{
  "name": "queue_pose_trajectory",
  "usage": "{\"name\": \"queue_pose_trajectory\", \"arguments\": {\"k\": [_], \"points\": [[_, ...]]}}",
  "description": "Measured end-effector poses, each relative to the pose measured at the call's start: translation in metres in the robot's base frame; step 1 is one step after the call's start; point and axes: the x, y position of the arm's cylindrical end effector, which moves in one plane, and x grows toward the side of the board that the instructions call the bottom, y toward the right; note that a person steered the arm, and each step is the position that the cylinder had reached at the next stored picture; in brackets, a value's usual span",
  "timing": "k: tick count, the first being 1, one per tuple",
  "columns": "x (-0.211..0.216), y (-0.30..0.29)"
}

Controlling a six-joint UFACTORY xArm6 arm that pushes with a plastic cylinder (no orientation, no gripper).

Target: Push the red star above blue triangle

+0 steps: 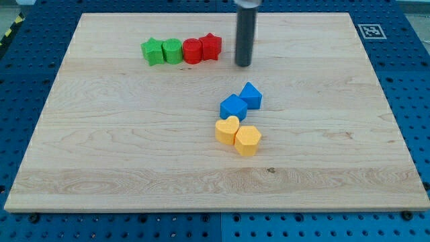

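Observation:
The red star (211, 46) lies near the view's top, at the right end of a row of blocks. The blue triangle (251, 95) lies near the board's middle, touching a blue cube (233, 107) at its lower left. My tip (243, 64) is just to the right of the red star, a short gap apart, and above the blue triangle in the view.
The row left of the red star holds a red cylinder (193, 51), a green cylinder (173, 51) and a green star (153, 52). A yellow heart (228, 130) and a yellow hexagon (248, 140) sit below the blue blocks. The wooden board (101, 148) lies on a blue pegboard.

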Motion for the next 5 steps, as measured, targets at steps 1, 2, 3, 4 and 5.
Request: {"name": "queue_pose_trajectory", "arguments": {"k": [1,2,3,4,5], "points": [[-0.059,0.007],[-0.103,-0.051],[-0.103,-0.121],[-0.08,-0.139],[-0.056,-0.115]]}}
